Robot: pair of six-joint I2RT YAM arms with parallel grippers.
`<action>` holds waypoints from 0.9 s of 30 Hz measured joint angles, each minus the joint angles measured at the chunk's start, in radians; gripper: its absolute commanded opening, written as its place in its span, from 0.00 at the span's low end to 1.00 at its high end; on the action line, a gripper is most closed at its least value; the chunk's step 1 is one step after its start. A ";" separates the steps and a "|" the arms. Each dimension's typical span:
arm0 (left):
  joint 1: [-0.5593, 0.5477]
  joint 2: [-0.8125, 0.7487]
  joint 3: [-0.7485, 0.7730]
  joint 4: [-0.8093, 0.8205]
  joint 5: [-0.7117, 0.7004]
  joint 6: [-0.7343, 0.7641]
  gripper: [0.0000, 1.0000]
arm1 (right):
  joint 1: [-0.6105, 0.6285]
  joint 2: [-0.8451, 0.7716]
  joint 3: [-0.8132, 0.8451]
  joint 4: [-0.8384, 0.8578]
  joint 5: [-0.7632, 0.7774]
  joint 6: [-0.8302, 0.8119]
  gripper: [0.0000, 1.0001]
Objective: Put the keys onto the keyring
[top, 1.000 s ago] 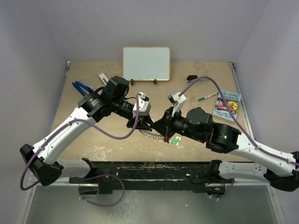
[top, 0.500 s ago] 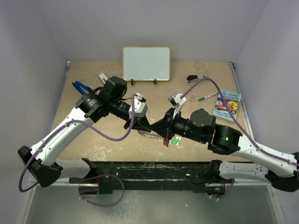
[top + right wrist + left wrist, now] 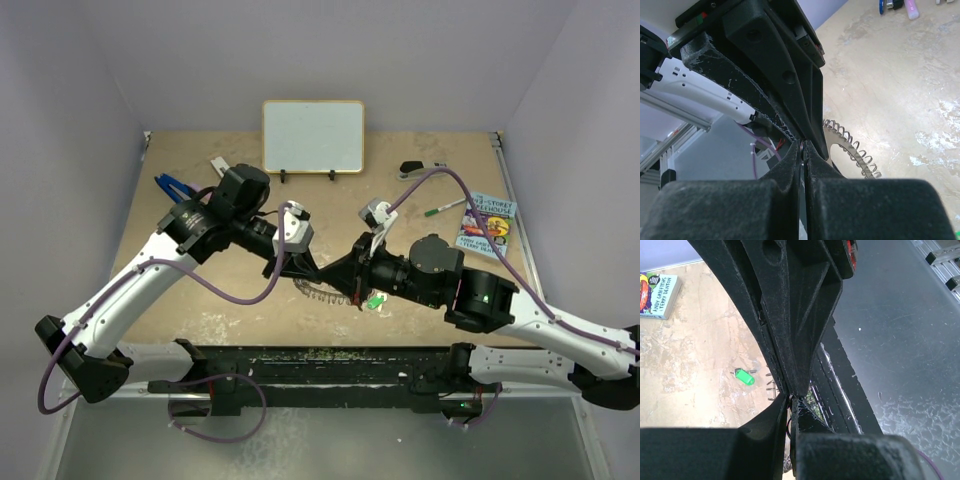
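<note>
The silver keyring (image 3: 318,291) with its jagged fringe is at the table's middle, between my two grippers; the fringe also shows in the right wrist view (image 3: 852,149). My left gripper (image 3: 303,268) is shut, its fingertips (image 3: 791,397) pinching the ring's edge. My right gripper (image 3: 347,284) is shut tip to tip against the left one, with a thin wire loop between its pads (image 3: 803,142). The red key (image 3: 354,300) hangs just below it. The green key (image 3: 375,300) lies on the table to the right of the ring and shows in the left wrist view (image 3: 743,376).
A whiteboard (image 3: 312,137) stands at the back. A book (image 3: 487,225) and a green-capped pen (image 3: 443,208) lie at the right. Blue-handled scissors (image 3: 172,187) lie at the back left, a black object (image 3: 412,168) at the back right. A black rail (image 3: 320,362) runs along the front edge.
Both grippers have shifted slightly toward the front edge together, carrying the keyring and red key. The green key has not moved.
</note>
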 measured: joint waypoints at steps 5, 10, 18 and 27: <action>0.000 0.000 0.009 -0.003 -0.011 -0.001 0.04 | 0.002 -0.006 0.000 0.002 0.011 0.000 0.09; -0.002 0.000 0.014 -0.010 -0.075 -0.004 0.04 | 0.006 -0.068 0.000 -0.010 0.090 -0.001 0.22; -0.002 0.001 0.014 -0.036 -0.183 0.016 0.04 | 0.006 -0.165 0.032 -0.081 0.250 -0.015 0.51; -0.002 0.001 0.014 -0.081 -0.225 0.091 0.04 | 0.006 -0.139 -0.023 -0.174 0.370 -0.006 0.77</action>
